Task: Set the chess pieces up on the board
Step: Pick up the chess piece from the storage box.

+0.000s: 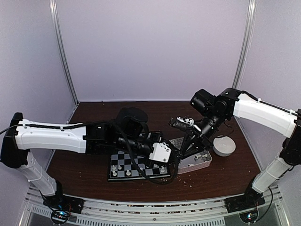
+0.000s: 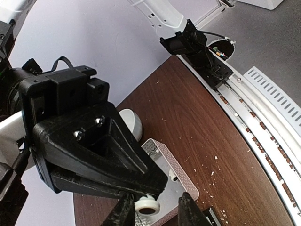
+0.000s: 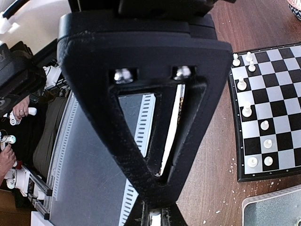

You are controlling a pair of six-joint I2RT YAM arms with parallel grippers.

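1. The right gripper (image 3: 155,213) is pinched nearly closed and appears to hold a small white chess piece (image 2: 147,205) at its tip, with the round base turned toward the left wrist camera. The piece hangs over the light grey tray (image 2: 157,148), just beside the board (image 3: 282,84)
2. The left gripper (image 2: 156,214) is half open. One finger stands on each side of that piece, with a gap showing on one side, so it does not grip the piece yet
3. The main risk is a fumbled handover. If the right gripper lets go before the left one has firm contact, the piece will drop into the tray or onto the tabletop (image 2: 197,122) and may roll among the pale crumbs (image 2: 211,167)
4. The base is round and smooth. I judge that a squeeze off its centre could shoot the piece sideways out of both grips
5. The two grippers are crowded tip to tip. A small misjudged move could knock finger against finger and jar the piece loose
6. The piece lies tilted, not upright. If it is taken at this angle it may be set down leaning and topple
7. Several pieces (image 3: 248,111) already stand close together along one side of the board. The left arm reaches across the board in the top view, so a low pass on the way to a square could knock them over
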